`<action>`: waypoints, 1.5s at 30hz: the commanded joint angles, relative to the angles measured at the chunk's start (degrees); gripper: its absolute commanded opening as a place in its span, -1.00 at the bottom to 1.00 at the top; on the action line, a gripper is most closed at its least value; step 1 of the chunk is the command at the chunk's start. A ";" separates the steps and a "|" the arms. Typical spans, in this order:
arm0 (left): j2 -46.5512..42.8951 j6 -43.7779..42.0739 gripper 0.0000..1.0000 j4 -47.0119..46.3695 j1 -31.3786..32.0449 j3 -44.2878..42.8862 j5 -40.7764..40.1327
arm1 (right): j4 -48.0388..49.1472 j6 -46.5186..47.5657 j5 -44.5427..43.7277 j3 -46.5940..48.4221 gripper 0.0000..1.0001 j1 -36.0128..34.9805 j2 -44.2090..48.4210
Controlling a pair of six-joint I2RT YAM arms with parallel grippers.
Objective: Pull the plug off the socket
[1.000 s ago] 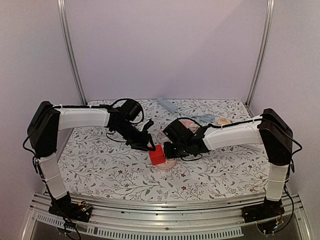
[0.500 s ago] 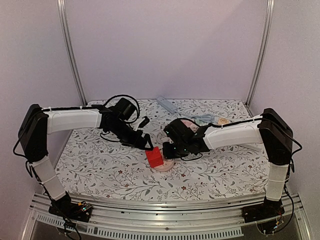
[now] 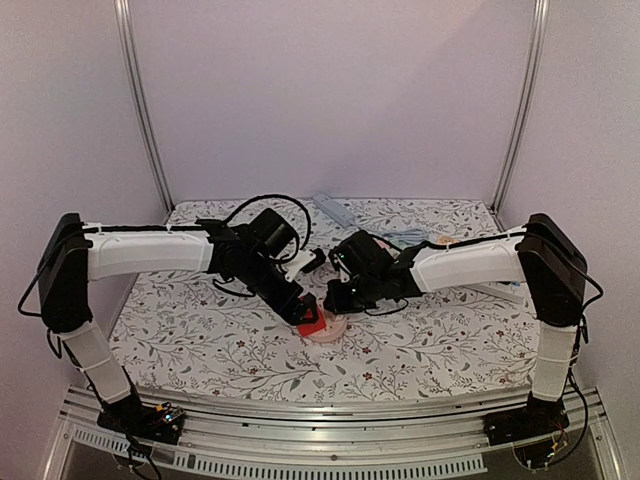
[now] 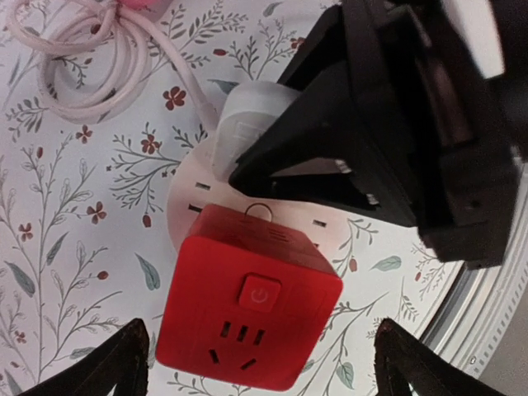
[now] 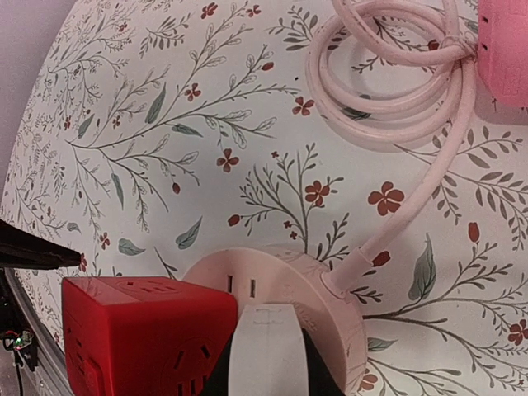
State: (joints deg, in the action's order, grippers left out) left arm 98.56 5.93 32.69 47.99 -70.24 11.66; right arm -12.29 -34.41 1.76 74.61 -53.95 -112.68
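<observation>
Since a second before, the left fingers [image 4: 124,367] had swung in over the socket [image 5: 289,271], wide and empty around its seated plug [image 4: 247,313]; the right fingers [image 5: 264,346] were shut on the plug, so a weak hold on the socket could let it lift with the plug.

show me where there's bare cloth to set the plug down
Bare cloth lies front left between left arm and rail, and front right below the right arm. Crowded centre: left gripper, right gripper shut on white plug, red cube, socket.

pink socket [image 4: 181,221] mostly hidden, white plug [image 5: 266,342] cropped
</observation>
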 commanded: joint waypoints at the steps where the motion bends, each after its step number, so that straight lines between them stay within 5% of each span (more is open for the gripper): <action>1: 3.58 -0.75 0.84 3.02 0.15 -1.87 -3.24 | 2.83 0.84 3.21 0.01 -1.00 -0.10 1.28; 6: 3.56 -0.27 0.84 3.14 0.44 -1.92 -7.83 | 3.05 0.92 3.98 0.01 -1.00 -0.05 0.93; 13: 3.80 -0.78 0.78 2.72 0.59 -1.94 -4.22 | 3.20 0.94 4.48 0.01 -1.00 -0.01 0.45; 35: 4.48 -0.74 0.18 2.63 0.79 -2.05 -3.01 | 5.94 -0.64 7.35 -1.69 -1.00 0.98 0.27; 45: 5.32 -0.83 0.06 2.96 0.97 -2.35 -2.87 | 11.33 -4.03 11.07 -4.62 -1.00 2.80 0.60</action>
State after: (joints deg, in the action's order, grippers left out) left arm 102.17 4.49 35.35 48.53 -71.26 8.60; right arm -4.36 -37.45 10.31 70.74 -51.16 -112.71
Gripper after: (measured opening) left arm 0.659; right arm 0.154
